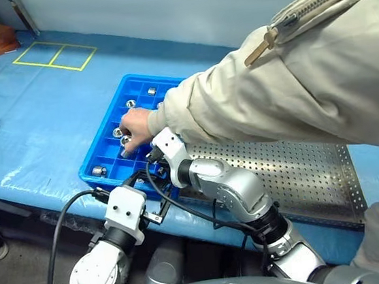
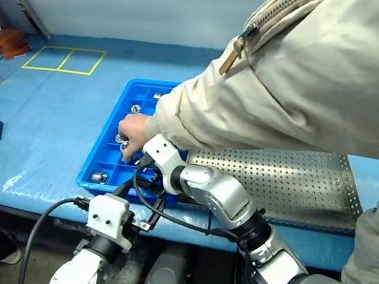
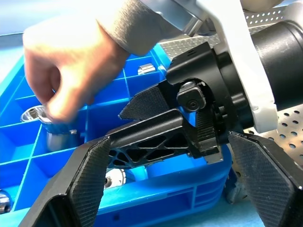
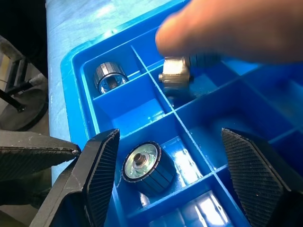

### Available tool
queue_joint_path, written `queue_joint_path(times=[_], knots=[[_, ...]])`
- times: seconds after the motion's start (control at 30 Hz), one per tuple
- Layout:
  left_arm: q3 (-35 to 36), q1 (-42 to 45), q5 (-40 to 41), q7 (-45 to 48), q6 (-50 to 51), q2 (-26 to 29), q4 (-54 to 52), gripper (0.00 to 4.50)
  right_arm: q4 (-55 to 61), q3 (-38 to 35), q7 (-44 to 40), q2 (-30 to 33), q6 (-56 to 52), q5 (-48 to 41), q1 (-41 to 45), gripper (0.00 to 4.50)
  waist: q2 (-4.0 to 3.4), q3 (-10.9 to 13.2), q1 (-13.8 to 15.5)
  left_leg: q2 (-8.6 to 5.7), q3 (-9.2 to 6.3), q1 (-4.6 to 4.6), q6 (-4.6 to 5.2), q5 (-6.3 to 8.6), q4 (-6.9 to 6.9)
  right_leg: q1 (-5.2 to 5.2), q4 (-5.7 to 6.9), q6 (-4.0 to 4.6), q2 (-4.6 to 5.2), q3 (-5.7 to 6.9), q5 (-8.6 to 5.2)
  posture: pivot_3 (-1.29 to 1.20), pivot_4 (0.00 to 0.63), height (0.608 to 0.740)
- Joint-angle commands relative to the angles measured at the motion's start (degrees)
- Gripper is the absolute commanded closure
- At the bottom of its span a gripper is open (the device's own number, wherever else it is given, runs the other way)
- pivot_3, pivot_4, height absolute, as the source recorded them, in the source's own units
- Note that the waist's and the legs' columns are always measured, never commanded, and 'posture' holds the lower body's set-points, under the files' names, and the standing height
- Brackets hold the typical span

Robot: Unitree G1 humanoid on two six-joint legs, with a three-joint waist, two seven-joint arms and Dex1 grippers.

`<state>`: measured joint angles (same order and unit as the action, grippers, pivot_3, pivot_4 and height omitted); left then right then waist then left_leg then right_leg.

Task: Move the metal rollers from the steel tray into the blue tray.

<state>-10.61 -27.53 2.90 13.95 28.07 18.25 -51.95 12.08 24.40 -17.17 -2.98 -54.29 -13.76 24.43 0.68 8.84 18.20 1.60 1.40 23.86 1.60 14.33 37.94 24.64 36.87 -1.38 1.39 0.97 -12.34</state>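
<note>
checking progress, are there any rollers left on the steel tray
No, the steel tray shows bare perforated metal where it is visible, while the metal rollers sit in the blue tray.

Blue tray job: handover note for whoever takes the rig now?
Left hand: open, empty, at the blue tray near edge.
Right hand: open, empty, over a roller lying in a compartment.
A person's hand is in the tray, handling a roller.
Done: several rollers sit in compartments.
Left: steel tray shows none on its visible part; wait until the person is clear.
</note>
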Motion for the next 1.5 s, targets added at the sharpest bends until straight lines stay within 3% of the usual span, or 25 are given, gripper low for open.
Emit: queue_joint_path(times=[0.03, 1.5], knots=[[-0.04, 0.23, 0.16, 0.3, -0.62, 0.29, -0.62, 0.16, 2.25, 0.19, 0.03, -0.77, 1.08, -0.09, 0.48, 0.9, 0.0, 0.0, 0.0, 0.0, 0.0, 0.0, 0.0, 0.0, 0.0, 0.0, 0.0, 0.0, 0.0, 0.0, 0.0, 0.46, 0.15, 0.74], [-0.27, 1.5, 0.01, 0.69, 0.26, 0.67, -0.26, 0.16, 3.11, 0.27, 0.32, -0.17, 1.33, 0.41, -0.01, 0.9, 0.0, 0.0, -0.2, 0.0, -0.01, -0.01, 0.0, 0.0, 0.0, -0.01, 0.01, 0.01, -0.01, 0.0, 0.0, 0.43, 0.15, 0.74]])
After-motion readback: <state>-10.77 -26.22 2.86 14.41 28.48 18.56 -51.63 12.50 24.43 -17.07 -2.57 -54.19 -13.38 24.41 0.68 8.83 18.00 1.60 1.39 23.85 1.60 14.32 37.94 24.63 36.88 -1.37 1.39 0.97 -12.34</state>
